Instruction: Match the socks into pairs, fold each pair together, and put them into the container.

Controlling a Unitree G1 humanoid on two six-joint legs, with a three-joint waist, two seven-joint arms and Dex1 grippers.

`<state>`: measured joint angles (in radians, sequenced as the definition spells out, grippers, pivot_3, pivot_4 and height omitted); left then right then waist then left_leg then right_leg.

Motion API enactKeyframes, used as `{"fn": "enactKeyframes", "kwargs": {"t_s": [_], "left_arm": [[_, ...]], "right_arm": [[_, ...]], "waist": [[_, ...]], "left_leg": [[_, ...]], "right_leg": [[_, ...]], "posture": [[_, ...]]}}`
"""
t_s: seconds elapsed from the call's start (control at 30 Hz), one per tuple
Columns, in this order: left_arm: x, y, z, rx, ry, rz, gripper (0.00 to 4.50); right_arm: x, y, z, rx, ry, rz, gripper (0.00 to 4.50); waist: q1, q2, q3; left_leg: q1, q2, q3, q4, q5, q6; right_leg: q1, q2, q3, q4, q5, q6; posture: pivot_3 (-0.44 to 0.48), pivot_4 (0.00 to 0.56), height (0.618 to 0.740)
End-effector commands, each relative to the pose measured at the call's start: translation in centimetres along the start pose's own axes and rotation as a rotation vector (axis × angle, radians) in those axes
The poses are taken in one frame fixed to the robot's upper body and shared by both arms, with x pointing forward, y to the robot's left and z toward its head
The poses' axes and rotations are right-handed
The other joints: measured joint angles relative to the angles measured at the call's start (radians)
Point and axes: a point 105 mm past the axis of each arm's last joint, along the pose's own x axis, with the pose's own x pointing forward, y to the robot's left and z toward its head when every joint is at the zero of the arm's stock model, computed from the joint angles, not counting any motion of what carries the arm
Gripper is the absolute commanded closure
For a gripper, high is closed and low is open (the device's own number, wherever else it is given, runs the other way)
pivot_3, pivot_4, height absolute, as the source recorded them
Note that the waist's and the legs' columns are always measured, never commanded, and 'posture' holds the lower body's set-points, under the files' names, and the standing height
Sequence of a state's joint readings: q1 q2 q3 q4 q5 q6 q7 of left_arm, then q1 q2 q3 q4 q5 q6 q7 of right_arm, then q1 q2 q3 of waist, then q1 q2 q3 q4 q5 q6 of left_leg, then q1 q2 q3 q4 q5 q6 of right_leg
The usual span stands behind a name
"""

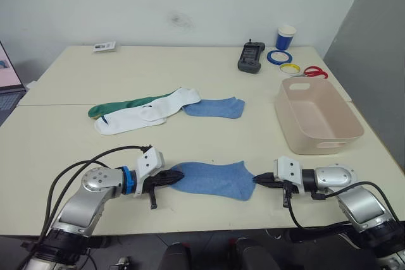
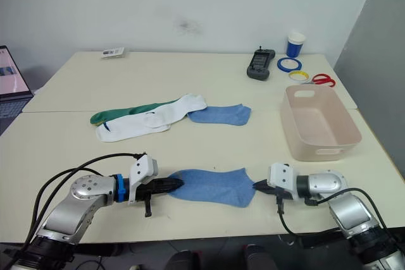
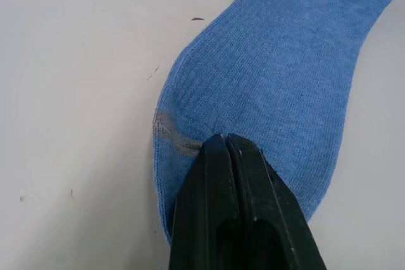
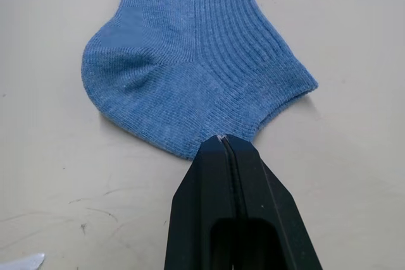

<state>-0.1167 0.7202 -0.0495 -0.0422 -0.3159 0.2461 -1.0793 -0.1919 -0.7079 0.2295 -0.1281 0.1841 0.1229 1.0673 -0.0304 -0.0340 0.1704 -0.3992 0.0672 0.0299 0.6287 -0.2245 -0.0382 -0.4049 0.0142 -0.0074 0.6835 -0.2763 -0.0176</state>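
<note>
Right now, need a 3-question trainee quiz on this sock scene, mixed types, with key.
1. True or false: the pale pink rectangular plastic bin already holds a folded pair.
2. Which sock do the left gripper and right gripper pinch, one at each end?
A. a dark green fabric sock
B. a white fabric sock
C. the near light blue fabric ankle sock
3. Fill in: the far light blue sock lies flat on the table, its one end touching the ____ sock.

Key
1. False: the bin is empty.
2. C: both sets of jaws are shut on its ends.
3. white
</note>
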Motion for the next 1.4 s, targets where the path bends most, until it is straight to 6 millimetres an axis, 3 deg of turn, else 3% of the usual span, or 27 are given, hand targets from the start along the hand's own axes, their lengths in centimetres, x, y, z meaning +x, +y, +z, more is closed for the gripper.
{"fn": "enactKeyframes", "kwargs": {"t_s": [0.03,0.1,0.2,0.33,0.47,0.5,0.63,0.77,0.87,1.0,1.27,1.4], "left_arm": [[-2.8,1.5,3.0,-0.013,-0.129,0.121,4.32],[-4.4,2.1,3.7,-0.04,-0.166,0.195,3.89],[-6.9,2.6,3.3,-0.074,-0.161,0.301,2.93],[-10.4,3.1,0.4,-0.14,-0.12,0.472,1.61],[-11.6,2.7,-1.4,-0.17,-0.103,0.544,0.25],[-11.6,2.6,-1.6,-0.173,-0.102,0.552,0.03],[-10.5,2.9,-0.9,-0.124,-0.124,0.555,0.03],[-8.8,4.1,1.5,-0.063,-0.176,0.527,0.03],[-7.2,5.1,3.2,-0.003,-0.189,0.506,0.03],[-3.3,7.3,5.0,0.103,-0.164,0.484,0.03],[3.8,11.8,7.3,0.204,-0.136,0.494,0.03],[6.9,12.7,7.8,0.24,-0.098,0.463,0.03]], "right_arm": [[-1.5,-1.0,4.4,-0.005,-0.136,-0.086,4.32],[-2.3,-1.3,5.2,0.015,-0.155,-0.148,3.89],[-3.5,-1.6,4.9,0.027,-0.132,-0.259,2.83],[-5.0,-1.8,2.6,0.067,-0.066,-0.404,1.45],[-4.9,-1.4,2.2,0.097,-0.071,-0.432,0.0],[-4.8,-1.3,2.0,0.107,-0.071,-0.439,0.0],[-3.7,-1.1,2.1,0.132,-0.082,-0.432,0.0],[-2.1,-3.1,3.2,0.074,-0.078,-0.458,0.0],[-1.3,-5.7,4.0,0.051,-0.078,-0.525,0.0],[0.7,-9.6,5.0,0.026,-0.066,-0.582,0.0],[3.9,-14.0,4.2,-0.042,0.042,-0.6,0.0],[5.2,-16.1,3.4,-0.05,0.104,-0.616,0.0]], "waist": [[0.0,0.0,0.0],[0.003,0.0,0.0],[0.003,0.0,0.0],[0.003,0.0,0.0],[0.003,0.0,0.0],[0.003,0.0,0.0],[0.005,-0.001,0.0],[0.002,-0.001,0.0],[0.001,-0.001,0.0],[0.004,-0.001,0.0],[0.006,-0.001,0.0],[0.004,-0.001,0.0]], "left_leg": [[0.0,0.0,0.0,0.0,0.0,0.0],[-0.001,0.001,-0.001,0.0,0.0,0.0],[-0.001,0.0,0.0,0.0,0.0,0.0],[-0.001,-0.001,0.001,-0.001,0.0,0.0],[0.0,-0.002,0.001,-0.001,0.0,0.0],[0.0,-0.001,0.001,-0.001,0.0,0.0],[-0.001,-0.002,0.001,-0.001,0.0,0.0],[0.0,-0.002,0.001,-0.001,0.0,0.0],[0.0,-0.002,0.001,-0.001,0.0,0.0],[-0.001,-0.002,0.001,-0.001,0.0,0.0],[-0.003,-0.003,0.002,0.0,0.0,0.0],[-0.003,-0.004,0.002,0.0,0.0,0.0]], "right_leg": [[0.0,0.0,0.0,0.0,0.0,0.0],[0.0,0.0,-0.001,0.0,0.0,0.0],[0.001,-0.002,0.0,-0.001,0.0,0.0],[0.0,-0.004,0.0,-0.002,0.0,0.0],[0.0,-0.004,-0.001,-0.001,0.0,0.0],[0.0,-0.004,-0.001,-0.001,0.0,0.0],[0.0,-0.004,-0.001,-0.002,-0.001,-0.001],[0.0,-0.004,-0.001,-0.001,0.0,0.0],[0.0,-0.002,-0.001,-0.001,0.001,0.0],[0.0,0.0,0.0,-0.001,0.0,0.0],[-0.001,0.0,0.0,-0.002,0.001,0.001],[-0.001,0.0,0.0,-0.002,0.004,-0.004]], "posture": [[0.0,0.15,0.74],[0.0,0.15,0.74],[0.0,0.15,0.74],[0.0,0.15,0.74],[0.0,0.15,0.74],[0.0,0.15,0.74],[0.0,0.15,0.74],[0.0,0.15,0.74],[0.0,0.15,0.74],[0.0,0.15,0.74],[0.0,0.15,0.74],[0.0,0.15,0.74]]}}
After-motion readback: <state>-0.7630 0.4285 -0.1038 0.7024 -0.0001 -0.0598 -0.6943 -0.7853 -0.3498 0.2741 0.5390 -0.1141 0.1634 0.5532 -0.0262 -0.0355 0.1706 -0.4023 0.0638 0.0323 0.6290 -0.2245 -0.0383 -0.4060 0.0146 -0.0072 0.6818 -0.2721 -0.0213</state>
